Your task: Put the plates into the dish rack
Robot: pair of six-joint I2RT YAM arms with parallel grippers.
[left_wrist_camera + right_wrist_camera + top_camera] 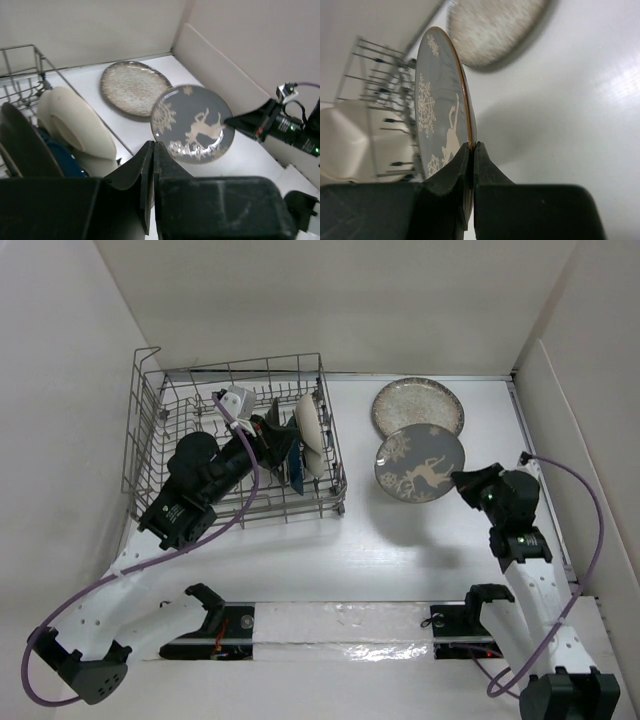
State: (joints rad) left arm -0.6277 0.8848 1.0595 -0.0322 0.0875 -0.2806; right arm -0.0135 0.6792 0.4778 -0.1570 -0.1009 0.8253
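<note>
Right wrist view: right claw [471, 147] clamps grey deer plate [437, 100] at rim; left claw [153, 147] closed, empty.

Glossy grey deer plate [192, 122] — wire rack [146, 440] seemingly bare metal.

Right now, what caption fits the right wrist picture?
Right gripper pinches the rim of the deer plate, speckled plate lying behind.

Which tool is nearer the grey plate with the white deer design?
Right. The right tool grips the rim of the grey deer-design plate; the left tool is over the grey wire dish rack, apart from it.
</note>
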